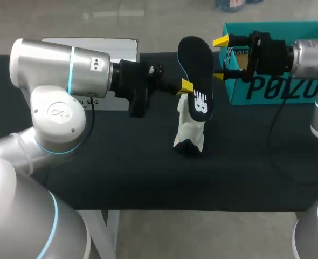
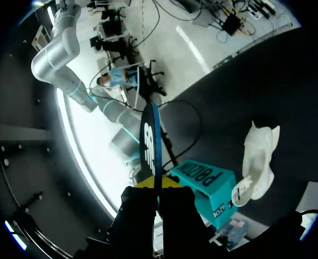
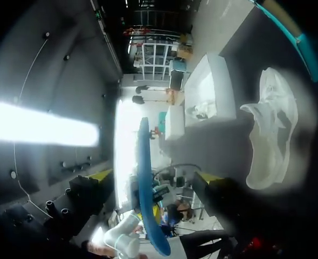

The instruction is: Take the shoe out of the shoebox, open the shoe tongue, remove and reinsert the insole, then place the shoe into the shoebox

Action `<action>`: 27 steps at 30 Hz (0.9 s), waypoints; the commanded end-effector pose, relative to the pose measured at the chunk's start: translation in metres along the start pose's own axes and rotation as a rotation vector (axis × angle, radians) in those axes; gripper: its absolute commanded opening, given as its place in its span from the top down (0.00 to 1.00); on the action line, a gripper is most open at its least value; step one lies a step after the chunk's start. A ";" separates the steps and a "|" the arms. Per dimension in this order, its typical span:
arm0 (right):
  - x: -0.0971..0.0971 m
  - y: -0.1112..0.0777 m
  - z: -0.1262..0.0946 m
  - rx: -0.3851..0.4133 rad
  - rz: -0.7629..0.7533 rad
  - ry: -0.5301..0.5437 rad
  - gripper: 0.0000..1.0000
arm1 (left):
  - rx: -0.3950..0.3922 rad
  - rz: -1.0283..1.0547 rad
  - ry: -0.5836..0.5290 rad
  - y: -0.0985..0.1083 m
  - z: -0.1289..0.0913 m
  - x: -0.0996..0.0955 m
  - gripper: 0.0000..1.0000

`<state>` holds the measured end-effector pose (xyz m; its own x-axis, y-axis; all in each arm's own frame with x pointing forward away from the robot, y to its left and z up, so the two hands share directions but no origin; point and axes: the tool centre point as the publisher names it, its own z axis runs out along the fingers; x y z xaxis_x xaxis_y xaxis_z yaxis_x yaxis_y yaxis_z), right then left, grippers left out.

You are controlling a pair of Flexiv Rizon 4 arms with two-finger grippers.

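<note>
Insole [image 1: 198, 65] is standing on edge directly above the shoe [image 1: 190, 132], with the left gripper [image 1: 186, 86] clamping its side edge about midway along. The right gripper [image 1: 220, 58], above the shoe on the shoebox [image 1: 277, 91] side, is straddling the insole with fingers apart, apparently not touching it. Risk: the narrow edge grip is inviting pivot or slip at handover. The shoe is resting flat on the worktop [image 1: 148, 172].
</note>
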<state>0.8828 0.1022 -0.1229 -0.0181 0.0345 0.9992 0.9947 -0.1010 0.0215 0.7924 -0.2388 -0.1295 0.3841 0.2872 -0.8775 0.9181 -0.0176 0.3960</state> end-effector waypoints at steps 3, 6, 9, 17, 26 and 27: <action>-0.001 0.000 0.001 0.006 -0.004 -0.002 0.08 | -0.026 0.003 0.014 -0.001 0.005 0.004 1.00; -0.002 -0.002 0.000 0.008 -0.003 -0.009 0.13 | 0.002 -0.022 0.025 0.001 0.009 0.011 1.00; -0.003 -0.004 0.001 0.017 -0.002 -0.018 0.20 | 0.019 -0.056 0.039 0.001 0.015 0.016 1.00; -0.006 -0.006 0.005 0.038 0.003 -0.026 0.34 | 0.036 -0.067 0.027 0.006 0.027 0.012 1.00; -0.008 -0.005 0.009 0.058 0.011 -0.027 1.00 | 0.057 -0.112 0.027 0.008 0.029 0.012 1.00; -0.008 -0.005 0.009 0.059 0.013 -0.027 1.00 | 0.057 -0.111 0.028 0.008 0.029 0.012 1.00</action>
<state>0.8753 0.1102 -0.1301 -0.0057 0.0595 0.9982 0.9987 -0.0506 0.0087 0.8042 -0.2619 -0.1458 0.2752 0.3145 -0.9085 0.9596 -0.0326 0.2794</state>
